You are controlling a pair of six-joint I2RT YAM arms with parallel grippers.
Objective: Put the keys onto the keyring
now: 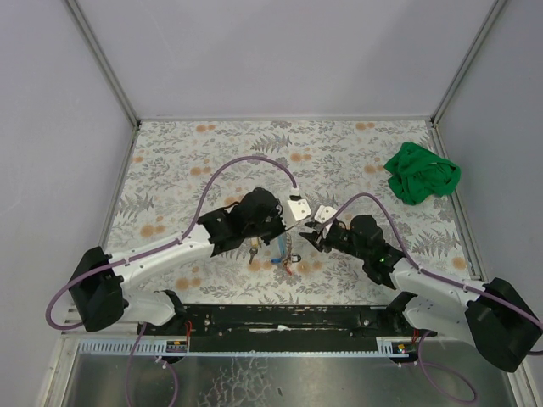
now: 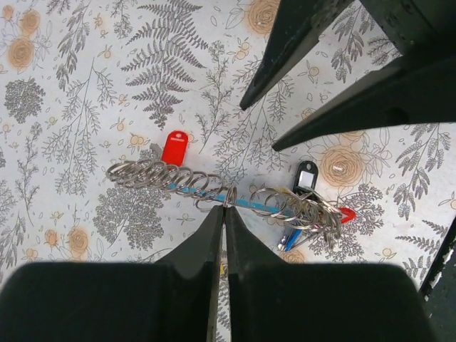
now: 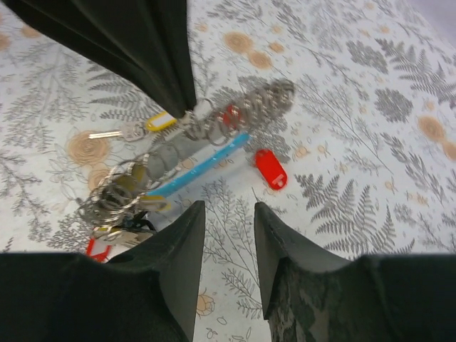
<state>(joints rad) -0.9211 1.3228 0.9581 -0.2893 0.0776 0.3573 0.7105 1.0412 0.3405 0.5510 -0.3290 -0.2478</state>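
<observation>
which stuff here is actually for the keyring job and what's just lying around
For the job: rings, below the shut left hand; yellow key; right hand, open.

Lying about: green cloth in the far right corner; red tag beside the rings.

The surface (image 1: 212, 153) is a white cloth with grey ferns and orange flowers; a crumpled green cloth (image 1: 422, 174) lies at 2 o'clock, well apart from the rest; near 6 o'clock is a row of metal rings (image 2: 164, 174) with a blue strip (image 3: 206, 167) along it; a red tag (image 2: 174, 147) lies flat just beside the row; a black tag (image 2: 306, 175) and a yellow key (image 3: 153, 124) lie by the rings.
</observation>
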